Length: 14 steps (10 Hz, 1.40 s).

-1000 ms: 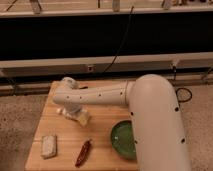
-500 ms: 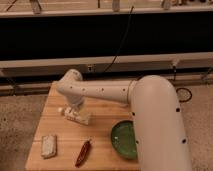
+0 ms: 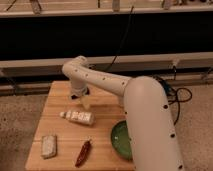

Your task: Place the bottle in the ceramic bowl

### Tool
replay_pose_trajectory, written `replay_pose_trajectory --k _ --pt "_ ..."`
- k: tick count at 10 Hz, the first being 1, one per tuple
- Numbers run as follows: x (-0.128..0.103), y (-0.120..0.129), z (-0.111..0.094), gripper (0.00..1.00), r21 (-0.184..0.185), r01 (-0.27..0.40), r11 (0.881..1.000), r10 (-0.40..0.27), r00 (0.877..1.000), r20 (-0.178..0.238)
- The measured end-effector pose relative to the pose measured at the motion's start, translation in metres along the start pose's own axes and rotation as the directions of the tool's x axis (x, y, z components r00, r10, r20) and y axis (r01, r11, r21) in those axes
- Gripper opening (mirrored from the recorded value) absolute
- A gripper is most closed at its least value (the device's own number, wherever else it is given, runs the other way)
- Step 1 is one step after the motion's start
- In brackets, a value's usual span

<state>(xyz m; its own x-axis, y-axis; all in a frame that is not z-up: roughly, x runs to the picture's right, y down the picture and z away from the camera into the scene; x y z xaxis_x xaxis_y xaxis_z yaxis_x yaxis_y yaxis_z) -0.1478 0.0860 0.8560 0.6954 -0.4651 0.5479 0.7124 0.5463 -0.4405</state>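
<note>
Reaching in from the lower right, a thick white robot arm point(image 3: 145, 115) bends at an elbow over the back of a wooden desk point(image 3: 55, 100) and turns down toward its surface. At the desk's front right a glossy green ceramic bowl point(image 3: 120, 142) sits partly hidden behind the arm. Left of the bowl, near the desk's middle, the cream-white bottle point(image 3: 79, 117) lies on its side, cap pointing left. A flat whitish block point(image 3: 48, 146) rests at the front left, with a red chili pepper point(image 3: 83, 152) between it and the bowl. The pincer point(image 3: 86, 103) hangs just behind the bottle; whether it is apart or together cannot be told
</note>
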Motion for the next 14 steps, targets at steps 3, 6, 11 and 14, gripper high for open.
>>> replay_pose_trajectory --k 3,6,11,14 --pt "-0.023 0.025 -0.007 0.80 0.005 -0.078 0.997 0.078 0.997 -0.015" --pt "-0.041 0.041 -0.015 0.80 0.000 -0.138 0.990 0.138 0.989 -0.058" --pt "-0.046 0.057 0.021 0.80 0.018 -0.284 0.959 0.284 0.957 -0.064" --pt "-0.038 0.053 0.040 0.75 0.022 -0.318 0.948 0.319 0.947 -0.047"
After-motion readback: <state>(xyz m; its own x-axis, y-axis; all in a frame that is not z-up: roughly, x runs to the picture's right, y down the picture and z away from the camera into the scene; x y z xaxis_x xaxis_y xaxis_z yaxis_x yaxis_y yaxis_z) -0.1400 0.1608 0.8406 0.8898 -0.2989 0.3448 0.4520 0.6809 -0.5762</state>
